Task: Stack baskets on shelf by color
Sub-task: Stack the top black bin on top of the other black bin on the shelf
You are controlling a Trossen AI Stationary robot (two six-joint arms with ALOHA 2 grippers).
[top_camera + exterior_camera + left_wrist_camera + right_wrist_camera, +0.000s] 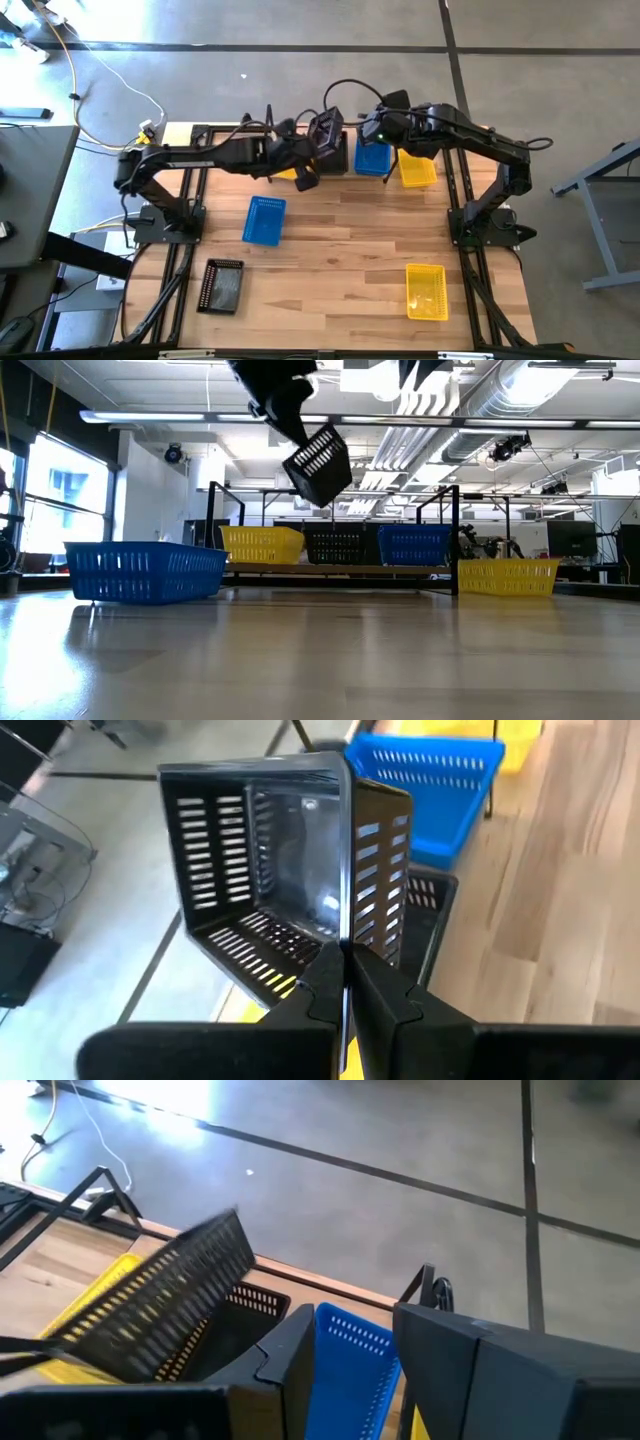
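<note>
My left jaws (345, 982) grip a tilted black basket (285, 880) by its wall. Low view shows it raised above the shelf (340, 570). My right jaws (350, 1350) are spread above the shelved blue basket (350, 1370).

Black basket (319, 464) tilted above shelf (340, 569), yellow, black, blue baskets on it

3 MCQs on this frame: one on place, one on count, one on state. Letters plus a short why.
1. Where is the black basket the left gripper holds?
A. on the table
B. in the air above the shelf
C. inside a blue one

2. How many baskets lie on the table off the shelf?
A. two
B. four
C. six

3. The held basket is:
A. tilted
B. level
C. upside down

Key:
1. B: low view shows it above the shelf's row.
2. B: high view shows a blue, a black and two yellow ones.
3. A: it hangs at a slant.
</note>
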